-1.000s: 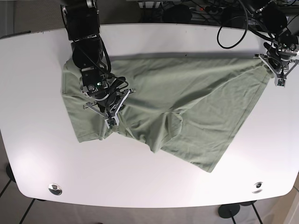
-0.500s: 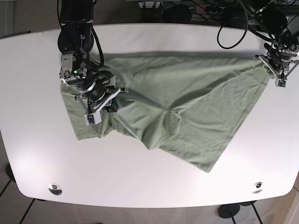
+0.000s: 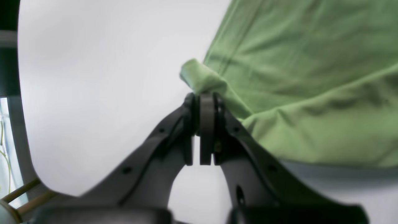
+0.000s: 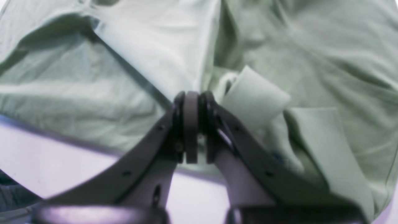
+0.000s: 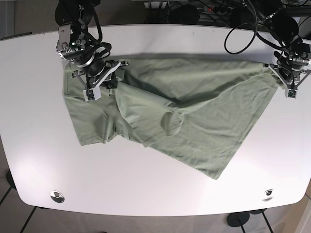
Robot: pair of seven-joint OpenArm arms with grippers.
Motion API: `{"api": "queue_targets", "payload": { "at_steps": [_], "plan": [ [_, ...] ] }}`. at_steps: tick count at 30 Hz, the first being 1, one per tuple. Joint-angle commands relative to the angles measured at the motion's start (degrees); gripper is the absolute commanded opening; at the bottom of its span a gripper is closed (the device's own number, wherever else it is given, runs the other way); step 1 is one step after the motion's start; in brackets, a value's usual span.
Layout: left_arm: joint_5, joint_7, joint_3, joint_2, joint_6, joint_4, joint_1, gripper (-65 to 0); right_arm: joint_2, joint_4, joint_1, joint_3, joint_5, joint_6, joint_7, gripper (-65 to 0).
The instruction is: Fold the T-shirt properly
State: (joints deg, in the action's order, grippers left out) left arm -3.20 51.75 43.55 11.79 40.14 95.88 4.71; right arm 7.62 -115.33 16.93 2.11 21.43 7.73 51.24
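A sage green T-shirt (image 5: 204, 111) lies rumpled across the white table (image 5: 146, 184). My right gripper (image 5: 99, 85) is at the shirt's back left and is shut on a pinch of its fabric. In the right wrist view the closed gripper (image 4: 191, 98) meets bunched cloth (image 4: 311, 46) with a small fold beside it. My left gripper (image 5: 288, 80) is at the shirt's back right corner and is shut on it. In the left wrist view the gripper (image 3: 203, 99) holds a rolled edge of the shirt (image 3: 295, 62), with the cloth stretching away to the right.
Two round metal fittings (image 5: 57, 196) (image 5: 267, 194) sit near the table's front edge. Black cables (image 5: 243, 29) hang behind the back edge near the left arm. The table's rim (image 3: 21, 124) shows in the left wrist view.
My right gripper has moved toward the back left, dragging the shirt fabric with it, and the central fold has shifted. My left gripper has barely moved.
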Motion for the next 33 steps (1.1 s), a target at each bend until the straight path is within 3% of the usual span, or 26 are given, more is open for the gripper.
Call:
{"api": "queue_targets", "payload": {
  "at_steps": [1,3,6,8,9,11,15,21,22,24,25,26,27,28,29,33],
  "plan": [
    [0.43,-0.89,0.10,0.91,-0.14,-1.15,-0.80,-65.0,0.16,0.38,-0.88,-0.04,0.50,0.32,-1.35,-62.6],
    [0.43,-0.98,0.10,1.18,-0.14,-1.85,-0.80,-65.0,0.16,1.61,-1.15,-0.13,0.50,0.32,-1.27,-61.5],
    [0.43,-0.98,0.10,1.18,-0.14,-1.85,-0.80,-65.0,0.16,2.14,-1.32,-0.13,0.50,0.14,-1.27,-41.7],
    [0.52,-0.98,0.10,1.18,-0.14,-1.85,-0.80,-65.0,0.16,2.58,-2.03,-0.13,0.50,0.32,-1.27,-20.8],
    [0.52,-0.98,0.10,1.18,-0.14,-1.85,-0.80,-65.0,0.16,3.02,-2.20,-0.22,0.50,0.32,-1.27,-16.2],
    [0.52,-0.98,0.10,1.18,-0.14,-1.85,-0.80,-65.0,0.16,4.25,-3.96,-0.31,0.50,0.32,-1.18,-12.4],
    [0.52,-0.98,0.10,1.18,-0.14,-1.85,-0.80,-65.0,0.51,9.79,-7.21,-4.61,0.50,0.32,-1.09,-11.9],
    [0.52,-0.98,0.19,1.09,-0.14,-1.85,-0.80,-65.0,1.83,15.94,-9.68,-9.01,-0.02,0.32,-1.09,-13.2],
    [0.52,-0.98,0.27,1.18,-0.14,-1.85,-0.80,-65.0,1.92,16.12,-9.68,-9.01,-0.02,0.32,-1.27,-16.2],
    [0.61,-0.98,0.27,1.18,-0.14,-1.85,-0.80,-65.0,2.01,16.12,-9.68,-8.92,-0.02,0.32,-1.35,-30.6],
    [0.61,-0.98,0.27,1.18,-0.14,-1.85,-0.80,-65.0,2.10,16.12,-9.68,-8.92,-0.02,0.32,-1.35,-47.6],
    [0.61,-0.98,0.36,1.18,-0.14,-1.77,-0.80,-65.0,2.10,16.03,-9.68,-8.92,-0.02,0.32,-1.35,-60.6],
    [0.78,-0.98,0.36,1.18,-0.14,-1.50,-0.80,-65.0,2.10,15.94,-9.68,-8.92,-0.02,0.32,-1.35,-64.4],
    [0.87,-0.98,0.36,1.26,-0.14,-0.89,-0.89,-65.0,2.10,15.24,-9.68,-8.92,0.06,0.32,-1.35,-60.2],
    [0.96,-0.89,0.36,1.26,-0.14,1.31,-1.77,-65.0,2.10,12.78,-9.15,-8.83,-0.02,0.32,-1.35,-63.7],
    [0.96,-0.80,0.27,0.82,-0.14,6.41,-6.95,-65.0,3.86,1.97,-6.16,-8.83,0.50,0.32,-1.18,-63.3]
  ]
}}
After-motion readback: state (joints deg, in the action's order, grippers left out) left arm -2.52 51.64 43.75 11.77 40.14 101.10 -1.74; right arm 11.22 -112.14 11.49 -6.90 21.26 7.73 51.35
